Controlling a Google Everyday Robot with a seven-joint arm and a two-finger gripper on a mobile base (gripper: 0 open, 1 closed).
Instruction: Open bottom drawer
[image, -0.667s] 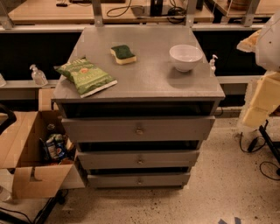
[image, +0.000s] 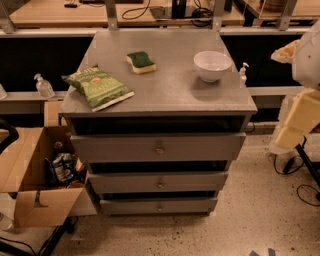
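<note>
In the single camera view, the grey cabinet (image: 75, 125) stands in the middle with its three drawer fronts facing the camera. The bottom drawer (image: 130, 206) is the lowest and narrowest front, just above the speckled floor (image: 250, 220), with its small round knob (image: 159, 205) at centre. Its front sits back under the middle drawer (image: 125, 183) with only a dark slit between them, and none of its inside shows, so I judge it still shut. The whole task is left: reach the knob, take hold and pull.

The robot's pale arm (image: 302, 117) shows at the right edge, well apart from the cabinet. The gripper can just be picked out there, and it is open.

Room for moving looks good in front of the drawer, where the floor is bare. A cardboard box (image: 35, 170) sits close beside the cabinet's left side, and cables (image: 300, 175) lie on the floor to the right, so a straight frontal approach seems safest. The knob is low, under the overhanging upper fronts. On the tabletop (image: 170, 95), a chip bag (image: 97, 87) lies near the left edge, with a sponge (image: 140, 62) and a bowl (image: 212, 65) farther back.
</note>
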